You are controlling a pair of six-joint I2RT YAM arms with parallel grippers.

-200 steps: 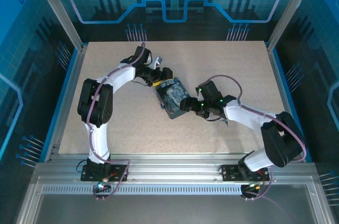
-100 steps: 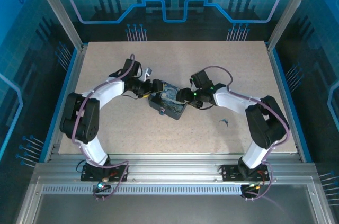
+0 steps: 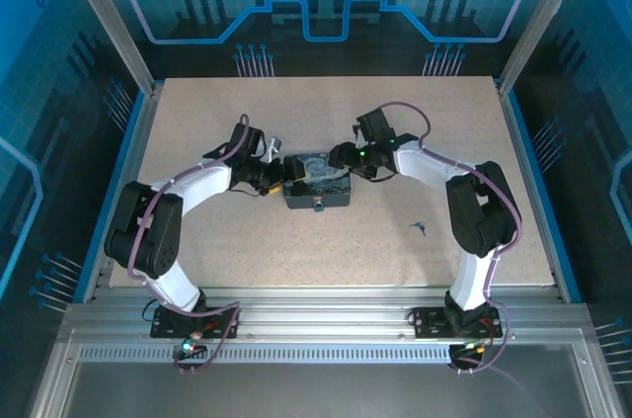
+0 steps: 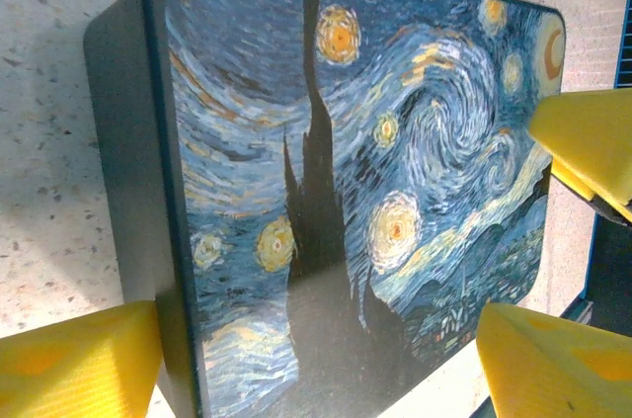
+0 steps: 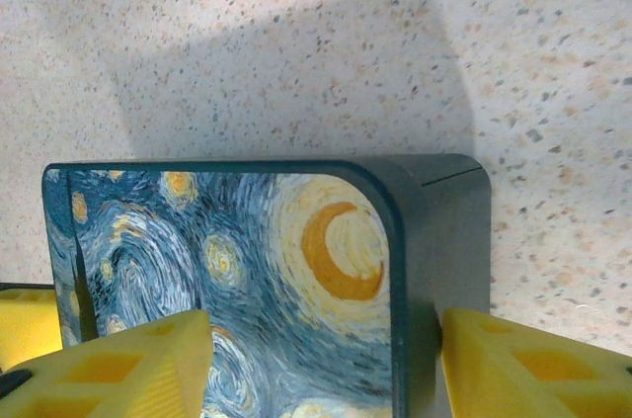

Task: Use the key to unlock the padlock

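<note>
The small dark-teal box [image 3: 317, 184] with the starry-night lid lies mid-table, its front wall facing the near edge. The padlock [image 3: 318, 205] is a tiny pale fitting in the middle of that wall. The key [image 3: 420, 228] is a thin dark sliver lying loose on the table to the right, away from both grippers. My left gripper [image 3: 280, 177] is at the box's left end, open, its yellow fingers [image 4: 79, 364] straddling the box [image 4: 326, 161] with a gap on one side. My right gripper [image 3: 346, 163] is open at the right end, one finger [image 5: 109, 369] over the lid [image 5: 257, 260], the other against the end wall.
The pale speckled tabletop [image 3: 444, 122] is framed by blue rails and aluminium posts. Purple cables loop along both arms. A small grey bracket [image 3: 274, 131] of the left arm sticks up behind the box.
The box has been turned so its front wall faces the near edge and shifted slightly back. Both grippers followed it. The right jaws have narrowed.
</note>
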